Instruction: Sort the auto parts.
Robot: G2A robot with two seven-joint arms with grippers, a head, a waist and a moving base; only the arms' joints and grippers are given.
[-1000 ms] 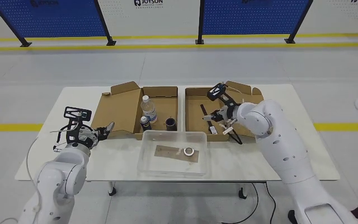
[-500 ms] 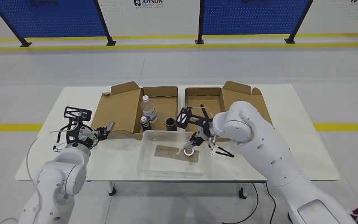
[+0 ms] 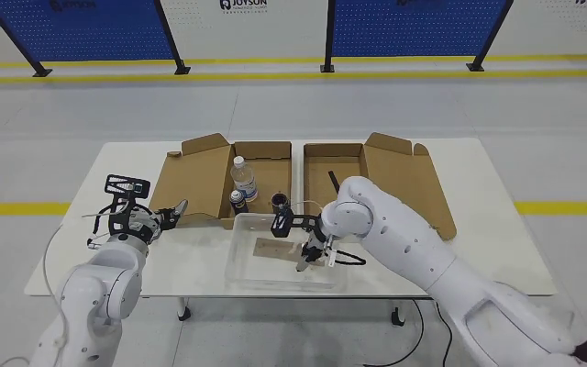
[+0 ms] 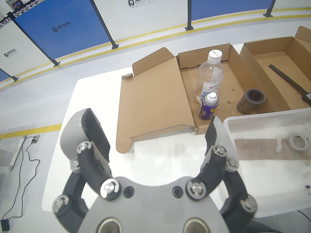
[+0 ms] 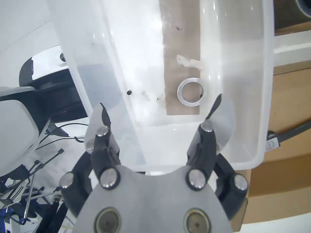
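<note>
A silver metal ring (image 5: pixel 192 92) lies on the brown patch in the clear plastic bin (image 3: pixel 240 266); it also shows from the left wrist as the ring (image 4: pixel 298 141). My right gripper (image 5: pixel 160 109) hangs open just above the bin, with the ring slightly ahead of its fingertips; from above the right gripper (image 3: pixel 312 260) is over the bin's middle. My left gripper (image 4: pixel 155 134) is open and holds nothing. It sits high over the table by the left box's flap, seen from above as the left gripper (image 3: pixel 180 211).
The left cardboard box (image 3: pixel 266 151) holds a water bottle (image 4: pixel 210 73), a blue spray can (image 4: pixel 209 106) and a black cylinder (image 4: pixel 251 100). The right box (image 3: pixel 316 151) holds a black strip (image 4: pixel 289 81). Both box flaps lie open on the white table (image 3: pixel 119 165).
My right arm swung from over the right box to the clear bin and came down above the ring. The left arm stayed still.
</note>
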